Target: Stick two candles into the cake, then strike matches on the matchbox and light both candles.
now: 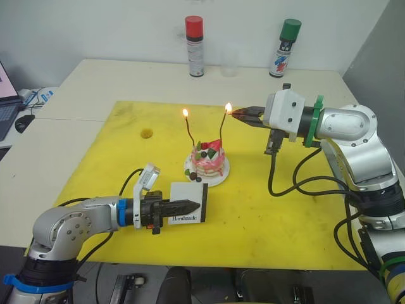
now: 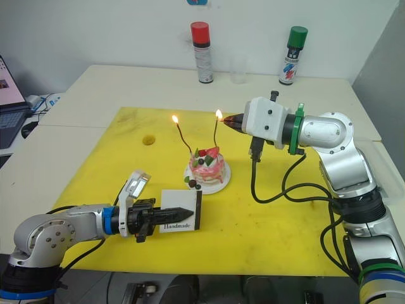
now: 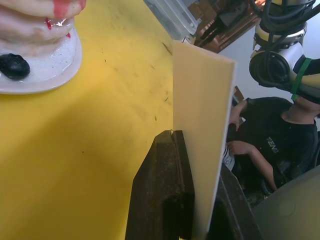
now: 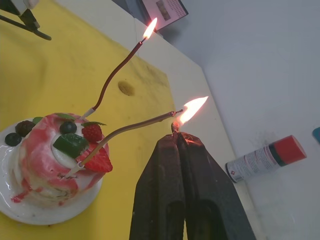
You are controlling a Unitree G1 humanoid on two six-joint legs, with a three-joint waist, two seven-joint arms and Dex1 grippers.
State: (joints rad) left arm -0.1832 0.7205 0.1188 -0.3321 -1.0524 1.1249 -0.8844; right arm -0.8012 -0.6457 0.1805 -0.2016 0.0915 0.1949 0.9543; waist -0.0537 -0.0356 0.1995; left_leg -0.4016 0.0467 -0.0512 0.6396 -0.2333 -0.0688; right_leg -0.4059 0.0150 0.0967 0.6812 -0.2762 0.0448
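Where black script reads "Handmade", the white matchbox [image 2: 180, 218] stands on edge, clamped in the left gripper [image 2: 183, 212]. Pink cake [image 1: 209, 160] on white plate, mid-desk [image 1: 95, 85]; both candles [image 4: 117, 77] planted and aflame. Right gripper [image 4: 180, 142] closed, apparently pinching a burning match [image 4: 174, 129] at the golden candle's tip.

Left arm low, gripper [image 1: 190, 206] clamped, pointing right. Right arm raised, elbow bent, gripper [image 1: 243, 114] pinched, pointing left.
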